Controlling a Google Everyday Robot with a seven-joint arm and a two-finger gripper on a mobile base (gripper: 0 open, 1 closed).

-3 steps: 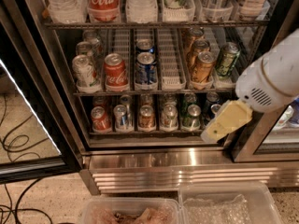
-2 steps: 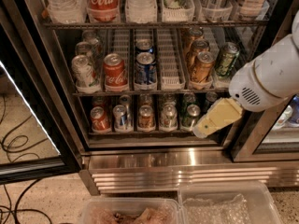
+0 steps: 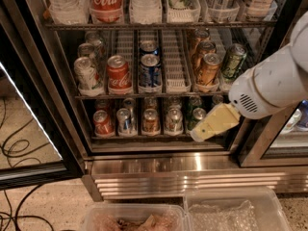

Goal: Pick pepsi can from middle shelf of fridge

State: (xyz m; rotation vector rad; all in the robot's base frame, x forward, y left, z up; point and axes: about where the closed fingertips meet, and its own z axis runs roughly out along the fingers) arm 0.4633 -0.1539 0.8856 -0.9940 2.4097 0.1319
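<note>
Standing open, the fridge (image 3: 159, 167) kept the pepsi can (image 3: 150, 73) upright at the front of a white lane on the middle shelf (image 3: 175, 61). The white arm (image 3: 269, 85) reached in from well to the right of the pepsi can. Its hand (image 3: 198, 134) hung below and to the right of the pepsi can, down at the level of the rack beneath it. Whether the hand was clenched or released could not be told.

The likeliest trouble was height. Pushed straight in from there, the hand would probably have struck the green can (image 3: 197, 117) on the rack below the pepsi can, or caught the shelf edge while rising. A sideways approach risked clipping the bronze-gold can (image 3: 208, 70), two lanes right of the pepsi can. The red Coca-Cola can (image 3: 118, 73), just left of the pepsi can, left little room, so an off-centre grasp might have toppled either one.
</note>
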